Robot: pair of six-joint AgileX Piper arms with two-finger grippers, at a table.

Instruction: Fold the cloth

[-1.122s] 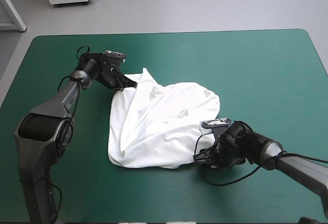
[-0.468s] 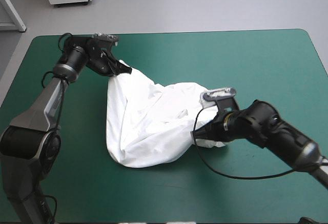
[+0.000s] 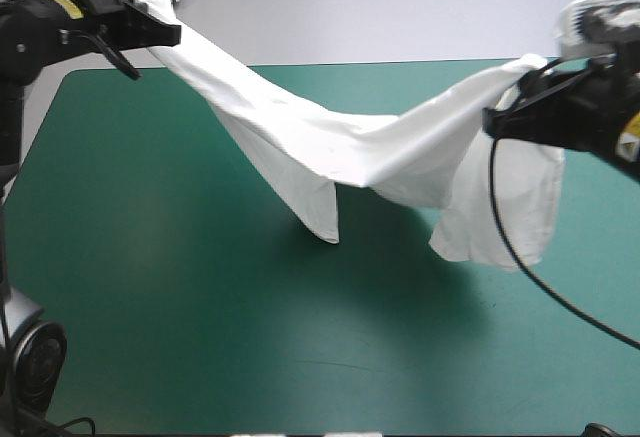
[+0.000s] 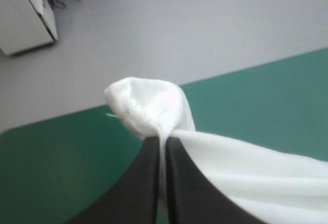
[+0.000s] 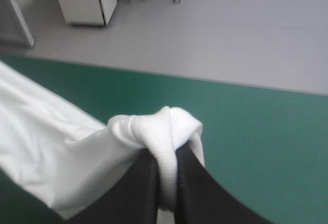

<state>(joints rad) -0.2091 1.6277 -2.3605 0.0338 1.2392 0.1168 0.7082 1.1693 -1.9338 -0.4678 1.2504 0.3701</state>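
The table (image 3: 200, 357), teal-green covered, has rounded far corners; the T-shirt (image 3: 350, 147) hangs over it.

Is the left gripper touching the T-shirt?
Touching. The left wrist view shows the left gripper shut on a bunched bit of the T-shirt, with no gap.

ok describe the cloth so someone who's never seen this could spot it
Over the teal-green table cover, look between the raised left gripper and right gripper. The white short-sleeved cloth T-shirt hangs stretched from one to the other, sagging in the middle. It is the only white, draping thing there.
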